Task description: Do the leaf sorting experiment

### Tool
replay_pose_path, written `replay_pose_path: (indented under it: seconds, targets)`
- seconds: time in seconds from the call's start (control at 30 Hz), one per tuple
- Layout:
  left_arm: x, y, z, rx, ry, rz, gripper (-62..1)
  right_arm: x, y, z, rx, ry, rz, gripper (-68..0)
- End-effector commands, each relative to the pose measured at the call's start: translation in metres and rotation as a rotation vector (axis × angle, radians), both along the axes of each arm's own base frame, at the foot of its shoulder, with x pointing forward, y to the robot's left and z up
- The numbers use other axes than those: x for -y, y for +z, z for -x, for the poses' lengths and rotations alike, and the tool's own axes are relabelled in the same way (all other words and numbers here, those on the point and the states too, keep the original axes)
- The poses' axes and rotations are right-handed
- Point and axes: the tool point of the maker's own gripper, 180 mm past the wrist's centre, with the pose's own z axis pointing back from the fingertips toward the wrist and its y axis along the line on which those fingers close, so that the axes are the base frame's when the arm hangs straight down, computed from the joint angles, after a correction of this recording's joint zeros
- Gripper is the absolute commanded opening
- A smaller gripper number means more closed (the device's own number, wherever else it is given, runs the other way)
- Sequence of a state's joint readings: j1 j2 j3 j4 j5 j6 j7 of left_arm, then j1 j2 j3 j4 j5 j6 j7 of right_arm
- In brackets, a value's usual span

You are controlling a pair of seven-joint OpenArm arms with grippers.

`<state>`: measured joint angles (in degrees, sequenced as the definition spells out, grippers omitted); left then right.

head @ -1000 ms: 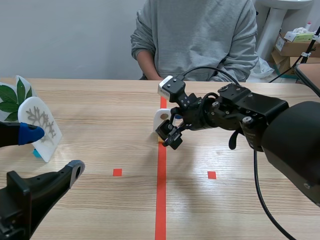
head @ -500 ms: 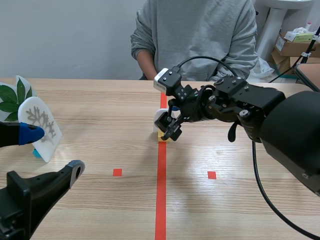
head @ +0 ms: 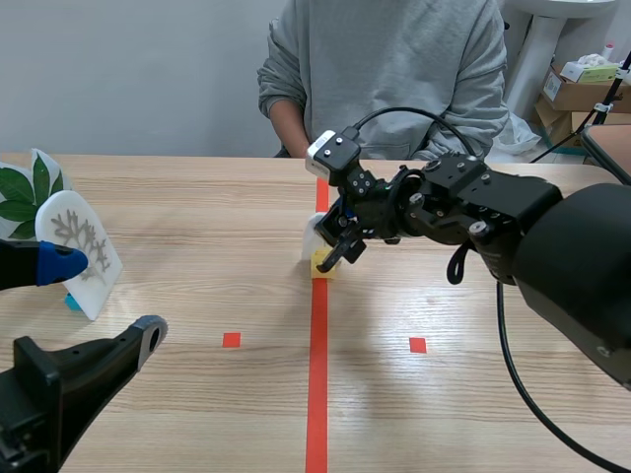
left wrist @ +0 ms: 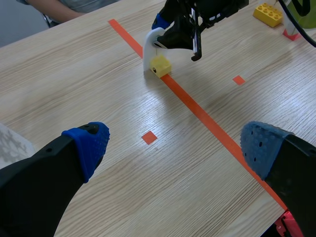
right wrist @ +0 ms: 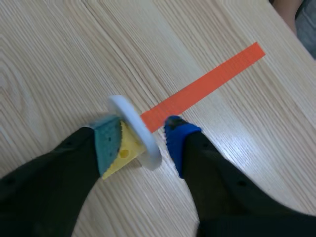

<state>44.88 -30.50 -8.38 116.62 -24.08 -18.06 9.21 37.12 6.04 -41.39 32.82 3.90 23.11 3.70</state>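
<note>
White rounded card (right wrist: 134, 129) on a yellow block base (right wrist: 124, 149) stands upright on the orange-red tape line (head: 317, 394), mid-table on the pale wooden table (head: 197, 207). The right gripper (head: 335, 246) straddles it with its fingers apart, one pad at the yellow base and the blue pad (right wrist: 177, 138) just clear of the card. The left gripper (left wrist: 175, 148) hangs wide open, near left. Far left stand a white card with a grey branching leaf (head: 84, 246) and a green-leaf card (head: 20, 192)

A pale wooden counter (head: 197, 227) is backed by a plain grey wall (head: 128, 69); cardboard boxes (head: 577, 97) are stacked in the right corner.
</note>
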Motion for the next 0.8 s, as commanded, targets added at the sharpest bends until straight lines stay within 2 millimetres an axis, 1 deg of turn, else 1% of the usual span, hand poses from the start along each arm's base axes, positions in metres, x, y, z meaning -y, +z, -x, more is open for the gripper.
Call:
replay_pose_path:
  seconds: [0.0,0.03,0.17,0.2,0.27,0.3,0.6,0.77]
  targets:
    - [-0.0006,0.0039,-0.0023,0.016,0.007,0.012,-4.1,-0.0020,0.0104,-0.0068,0.036,0.003,-0.009,-55.5]
    - [-0.0006,0.0039,-0.0023,0.016,0.007,0.012,-4.1,-0.0012,0.0095,-0.0067,0.038,0.001,-0.004,-56.6]
    - [-0.0006,0.0039,-0.0023,0.016,0.007,0.012,-4.1,-0.0013,0.0050,-0.0030,0.031,0.001,-0.003,-56.6]
    - [-0.0006,0.0039,-0.0023,0.016,0.007,0.012,-4.1,-0.0013,0.0039,-0.0021,0.028,0.001,-0.004,-58.1]
    - [-0.0006,0.0039,-0.0023,0.016,0.007,0.012,-4.1,-0.0011,0.0028,-0.0013,0.026,0.001,-0.002,-65.7]
    - [-0.0006,0.0039,-0.0023,0.016,0.007,0.012,-4.1,-0.0011,0.0027,-0.0013,0.025,0.001,-0.002,-66.4]
    - [-0.0006,0.0039,-0.0023,0.016,0.007,0.012,-4.1,-0.0013,0.0031,-0.0014,0.026,0.002,-0.001,-66.4]
    - [-0.0006,0.0039,-0.0023,0.016,0.007,0.012,-4.1,-0.0028,0.0090,-0.0040,0.033,-0.002,-0.001,-66.4]
